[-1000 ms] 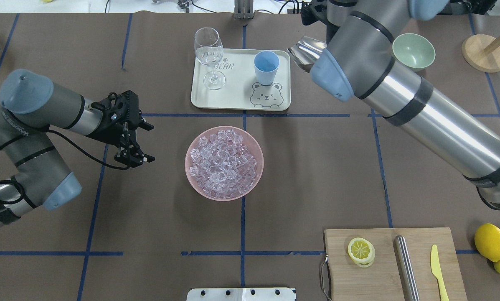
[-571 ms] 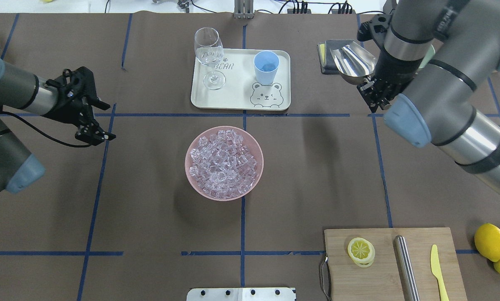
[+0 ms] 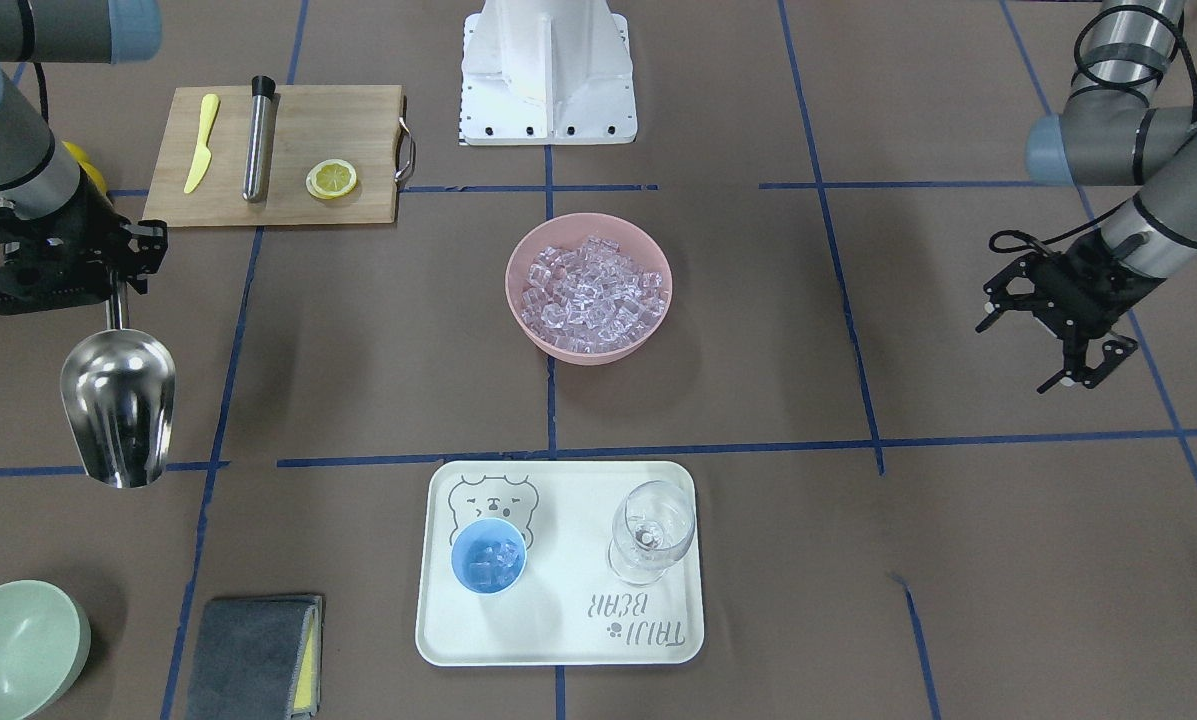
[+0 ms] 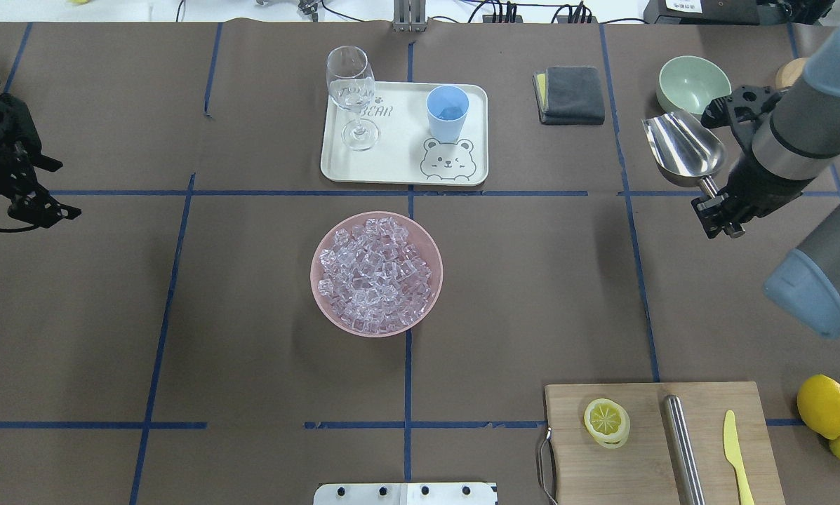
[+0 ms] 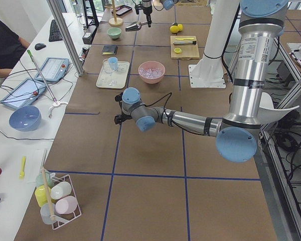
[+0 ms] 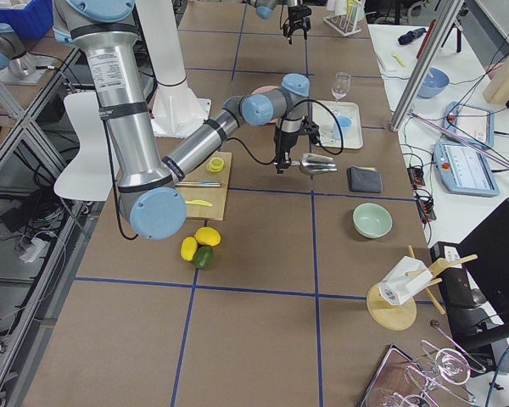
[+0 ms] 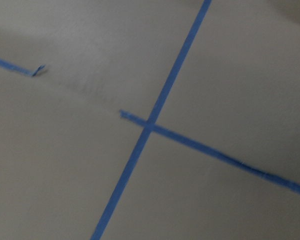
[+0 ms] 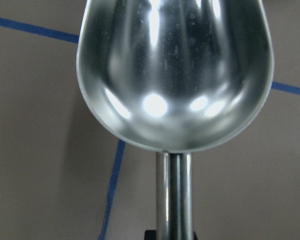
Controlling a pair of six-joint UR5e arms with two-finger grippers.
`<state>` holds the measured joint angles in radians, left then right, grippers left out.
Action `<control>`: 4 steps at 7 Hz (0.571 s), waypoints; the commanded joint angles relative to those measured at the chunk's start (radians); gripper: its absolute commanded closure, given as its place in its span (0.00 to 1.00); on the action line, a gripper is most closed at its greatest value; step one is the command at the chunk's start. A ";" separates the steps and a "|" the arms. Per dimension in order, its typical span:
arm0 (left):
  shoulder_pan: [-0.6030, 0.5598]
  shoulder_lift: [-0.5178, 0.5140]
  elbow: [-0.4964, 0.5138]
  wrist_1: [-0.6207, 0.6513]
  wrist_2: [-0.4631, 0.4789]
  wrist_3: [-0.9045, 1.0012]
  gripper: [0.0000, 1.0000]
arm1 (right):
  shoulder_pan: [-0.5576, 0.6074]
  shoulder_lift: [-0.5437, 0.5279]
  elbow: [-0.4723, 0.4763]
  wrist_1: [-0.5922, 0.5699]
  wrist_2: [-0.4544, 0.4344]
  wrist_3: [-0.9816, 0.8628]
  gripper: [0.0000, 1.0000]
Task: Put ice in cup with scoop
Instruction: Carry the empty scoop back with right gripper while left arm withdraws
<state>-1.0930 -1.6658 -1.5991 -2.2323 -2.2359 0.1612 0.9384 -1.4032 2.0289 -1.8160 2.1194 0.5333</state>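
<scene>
Both arms have swung out to the sides since a moment ago. The right arm point(image 4: 805, 126) has carried the scoop point(image 4: 683, 151) away from the grey cloth point(image 4: 572, 95) toward 3 o'clock. The left arm point(image 3: 1138, 130) has pulled back to the edge at 9 o'clock.

Clock spots are from the top view, with the robot at 6 o'clock. The big brown tabletop point(image 4: 251, 351) has blue tape lines on it. A wooden cutting board point(image 4: 644, 456) lies at 5 o'clock. A white tray point(image 4: 398, 158) with a bear picture lies at 12 o'clock. A pink bowl point(image 4: 315, 277) sits in the middle, full of ice point(image 4: 377, 273). A green bowl point(image 4: 695, 85) sits at 2 o'clock, just past the scoop.

The right tool point(image 4: 716, 203) pinches the scoop by its thin handle. It holds the scoop up over the tabletop, at 2 o'clock from the pink bowl. The scoop's open end points to 11 o'clock. The scoop is shiny and empty.

The left tool point(image 4: 67, 188) holds nothing, and its two fingers are spread apart.

A wine glass point(image 4: 351, 84) stands upright on the tray's 9 o'clock side. The little blue cup point(image 3: 489, 556) stands upright on the tray's 3 o'clock side, well apart from the scoop. A few ice cubes lie in the bottom of the cup.
</scene>
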 commanded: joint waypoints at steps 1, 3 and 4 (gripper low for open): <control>-0.083 -0.014 -0.041 0.248 0.005 -0.009 0.00 | -0.003 -0.176 0.007 0.233 0.001 0.091 1.00; -0.120 0.000 -0.024 0.258 -0.002 0.001 0.00 | -0.051 -0.249 -0.010 0.384 -0.001 0.247 1.00; -0.140 0.000 -0.010 0.287 -0.007 0.001 0.00 | -0.093 -0.273 -0.018 0.470 -0.037 0.322 1.00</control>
<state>-1.2059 -1.6675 -1.6235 -1.9749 -2.2367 0.1592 0.8896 -1.6372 2.0203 -1.4468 2.1104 0.7607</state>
